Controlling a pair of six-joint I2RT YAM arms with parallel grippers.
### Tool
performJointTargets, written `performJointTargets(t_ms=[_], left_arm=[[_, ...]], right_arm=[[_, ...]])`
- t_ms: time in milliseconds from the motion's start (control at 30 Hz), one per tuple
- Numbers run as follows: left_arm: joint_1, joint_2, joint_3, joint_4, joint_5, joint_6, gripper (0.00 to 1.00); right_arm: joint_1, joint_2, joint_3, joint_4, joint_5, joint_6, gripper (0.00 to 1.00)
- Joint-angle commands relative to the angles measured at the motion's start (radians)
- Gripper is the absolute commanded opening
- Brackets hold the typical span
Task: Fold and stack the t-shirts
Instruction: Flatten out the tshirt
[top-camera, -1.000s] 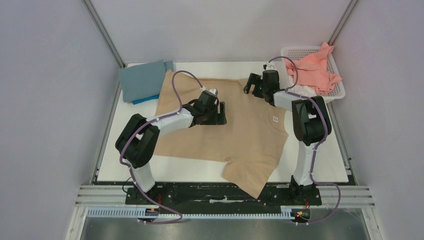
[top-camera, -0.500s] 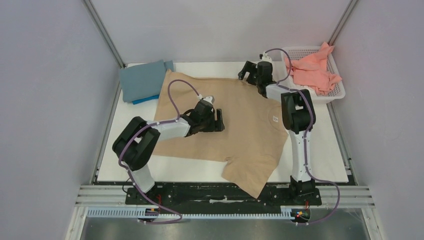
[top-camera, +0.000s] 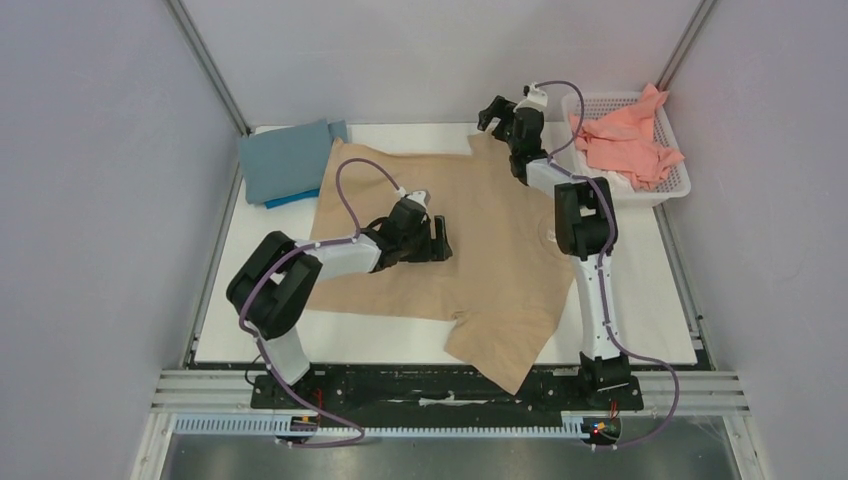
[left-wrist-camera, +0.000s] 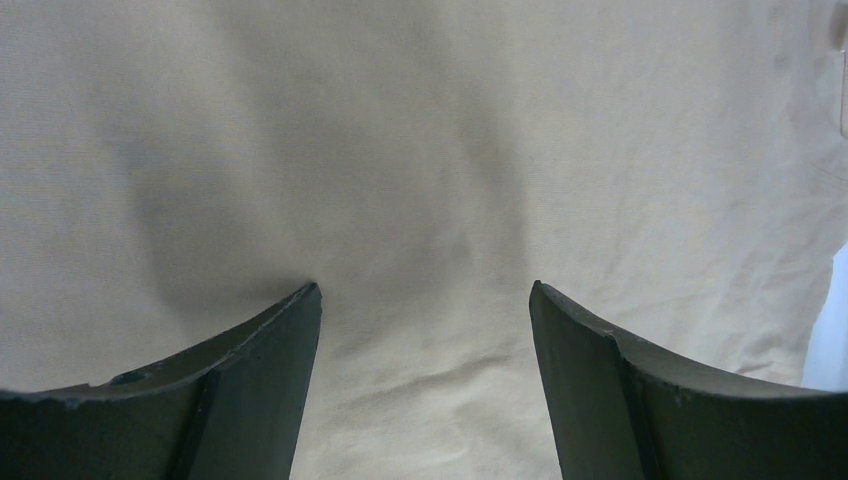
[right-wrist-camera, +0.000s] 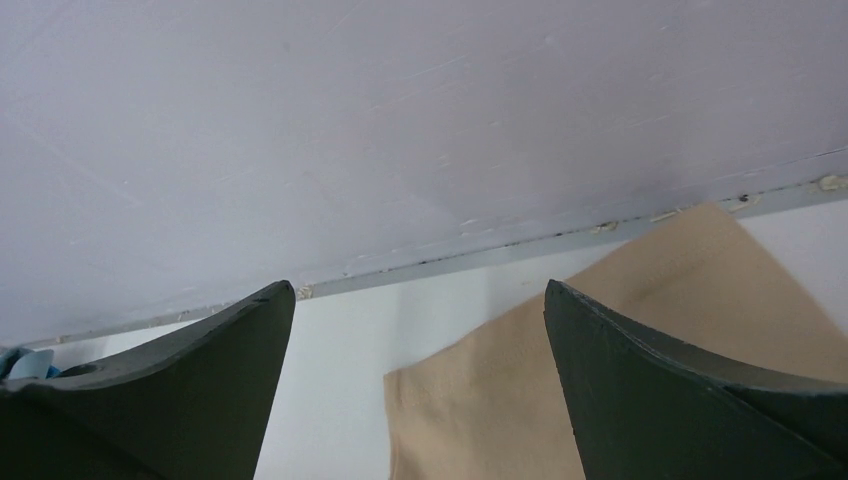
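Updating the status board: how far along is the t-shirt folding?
Done: grey-blue shirt folded, stacked on the bright blue shirt at the far left corner. In hand: beige shirt spread flat, unfolded; left tool open over its middle, right tool open near its far sleeve, neither gripping. Left: fold and stack it, then the pink shirt in the basket.

Table (top-camera: 640, 300): white, with a bare strip along its right side.
Middle: beige t-shirt (top-camera: 490, 270) spread flat, one sleeve hanging over the near edge.
Far left corner: folded grey-blue t-shirt (top-camera: 285, 160) lying on a bright blue t-shirt (top-camera: 288, 201).
Far right corner: white lattice basket (top-camera: 610, 98).
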Motion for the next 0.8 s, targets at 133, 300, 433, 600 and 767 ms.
performJointTargets(t_ms=[133, 300, 433, 600, 767], left_arm=[[-0.005, -0.049, 0.109, -0.21, -0.025, -0.019, 0.84], [-0.003, -0.263, 0.013, -0.379, -0.26, -0.096, 0.84], [0.008, -0.502, -0.139, -0.587, -0.509, -0.248, 0.86], [0.154, -0.791, -0.312, -0.793, -0.626, -0.404, 0.87], [0.368, -0.916, -0.454, -0.759, -0.565, -0.395, 0.85]], right_arm=[[0.051, -0.527, -0.374, -0.379, 0.02, -0.204, 0.98], [0.113, -0.905, -0.851, -0.451, 0.116, -0.208, 0.98], [0.125, -1.15, -1.161, -0.416, 0.139, -0.152, 0.98], [0.132, -1.333, -1.341, -0.435, 0.137, -0.153, 0.98], [0.132, -1.391, -1.403, -0.451, 0.135, -0.16, 0.98]])
